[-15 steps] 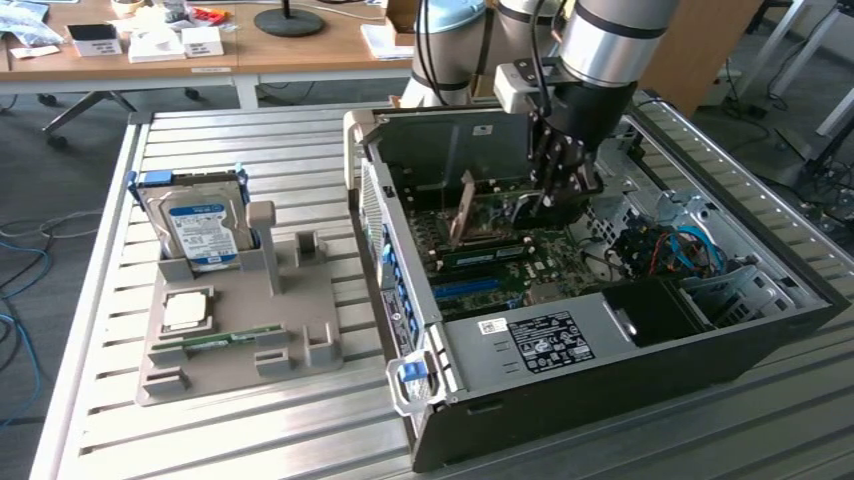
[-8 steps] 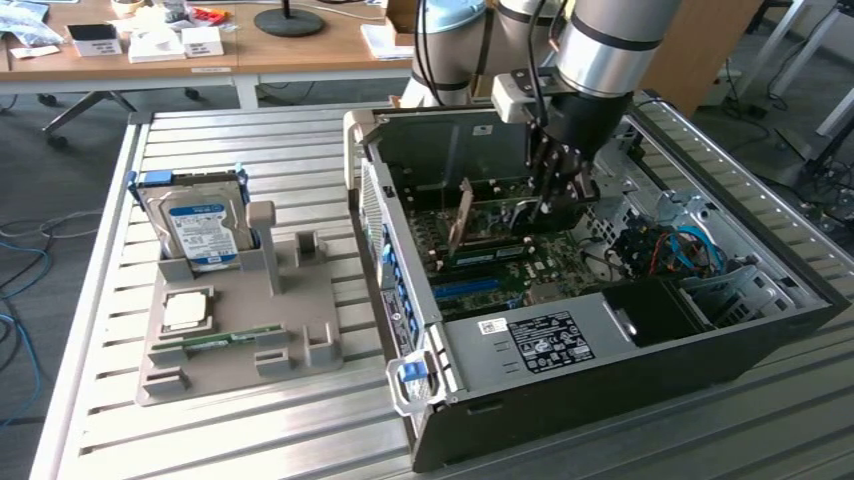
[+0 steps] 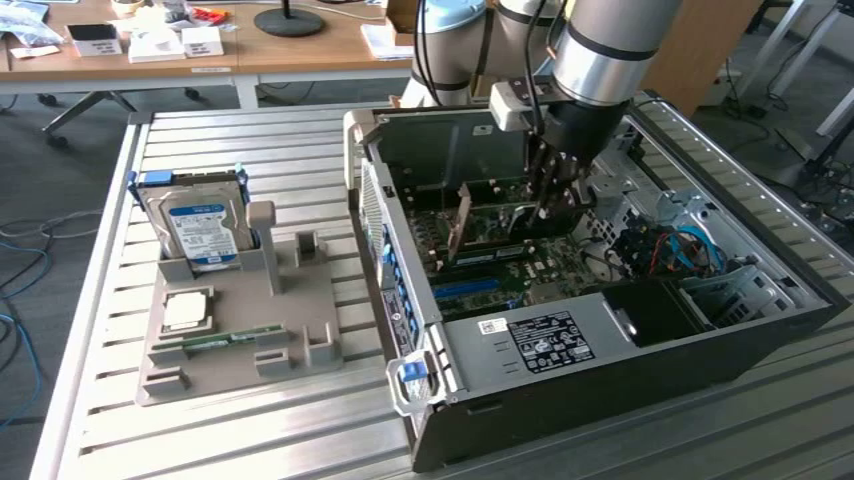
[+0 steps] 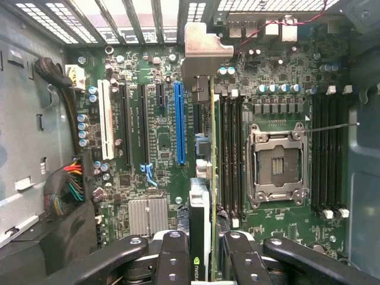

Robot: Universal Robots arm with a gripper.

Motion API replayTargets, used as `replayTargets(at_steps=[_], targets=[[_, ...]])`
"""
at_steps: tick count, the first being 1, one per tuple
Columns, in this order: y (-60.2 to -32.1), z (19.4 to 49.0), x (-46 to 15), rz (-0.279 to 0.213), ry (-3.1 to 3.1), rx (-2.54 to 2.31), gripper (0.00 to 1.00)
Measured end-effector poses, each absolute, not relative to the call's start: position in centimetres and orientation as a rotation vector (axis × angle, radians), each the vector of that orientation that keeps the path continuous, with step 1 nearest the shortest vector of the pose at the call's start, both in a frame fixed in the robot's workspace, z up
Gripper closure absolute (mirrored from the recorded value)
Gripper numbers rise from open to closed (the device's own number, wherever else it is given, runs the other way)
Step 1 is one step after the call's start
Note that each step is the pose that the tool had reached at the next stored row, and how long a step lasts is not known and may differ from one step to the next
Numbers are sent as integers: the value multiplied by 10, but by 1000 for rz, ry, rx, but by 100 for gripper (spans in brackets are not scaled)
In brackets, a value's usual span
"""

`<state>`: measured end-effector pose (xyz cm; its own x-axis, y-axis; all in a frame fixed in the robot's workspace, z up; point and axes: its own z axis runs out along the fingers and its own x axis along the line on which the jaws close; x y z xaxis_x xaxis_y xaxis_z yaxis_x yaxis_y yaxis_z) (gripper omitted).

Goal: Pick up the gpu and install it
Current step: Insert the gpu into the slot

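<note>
Green circuit card with a silver end bracket [image 4: 200, 53], the gpu [image 4: 200, 205] hangs edge-down over the motherboard [image 4: 160, 142], pinched between my gripper's [image 4: 202, 237] 2 fingers. It sits just beside the long blue slot [image 4: 180, 122], so I judge alignment matters most: I want the card edge squared over the slot and level before I press straight down.

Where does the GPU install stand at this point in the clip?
Done: the gpu is up off the table and inside the open computer case. In hand: the claw grips it edge-on above the motherboard. Left: seating it; its edge sits beside the long blue slot, apparently not pushed in.
</note>
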<state>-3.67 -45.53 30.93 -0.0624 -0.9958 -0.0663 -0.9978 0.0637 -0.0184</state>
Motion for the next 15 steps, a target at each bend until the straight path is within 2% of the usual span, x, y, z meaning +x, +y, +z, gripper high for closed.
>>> replayTargets(at_steps=[15], targets=[[-456, 301, -44, 50, 2245, -2108, 73]])
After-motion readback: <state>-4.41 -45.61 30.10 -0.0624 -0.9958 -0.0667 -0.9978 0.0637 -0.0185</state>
